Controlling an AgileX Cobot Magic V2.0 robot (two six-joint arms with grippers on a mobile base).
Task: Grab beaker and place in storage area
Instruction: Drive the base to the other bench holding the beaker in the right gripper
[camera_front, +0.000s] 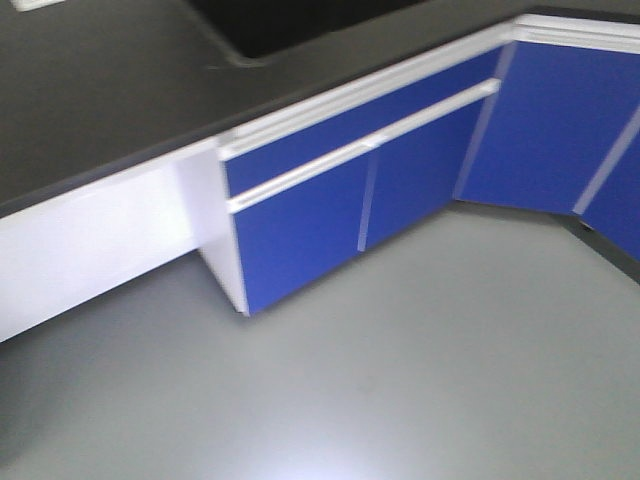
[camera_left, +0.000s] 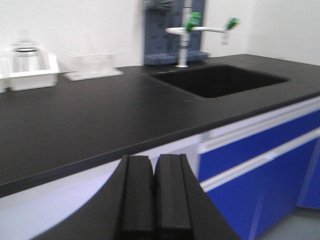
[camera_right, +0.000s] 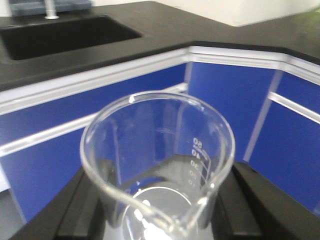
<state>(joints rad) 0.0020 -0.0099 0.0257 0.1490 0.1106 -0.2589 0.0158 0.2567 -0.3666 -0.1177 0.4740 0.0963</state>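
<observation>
The beaker (camera_right: 159, 160) is clear glass with a pouring lip and white printed markings. In the right wrist view it stands upright between the black fingers (camera_right: 257, 200) of my right gripper (camera_right: 157, 212), which is shut on it, held in the air in front of the blue cabinets. My left gripper (camera_left: 153, 167) is shut and empty, its two pads pressed together, just before the edge of the black benchtop with the sink (camera_left: 100, 120). The storage area with its socket box does not show in any view. Neither gripper shows in the front view.
A sink (camera_left: 220, 80) with a green-handled tap (camera_left: 185, 30), a grey rack (camera_left: 172, 55) and white boxes (camera_left: 32, 72) are on the benchtop. Blue cabinet doors (camera_front: 330, 220) turn a corner at the right (camera_front: 550, 120). Grey floor (camera_front: 400, 370) lies in front. Another black benchtop stretch (camera_right: 295, 30) runs beyond the corner.
</observation>
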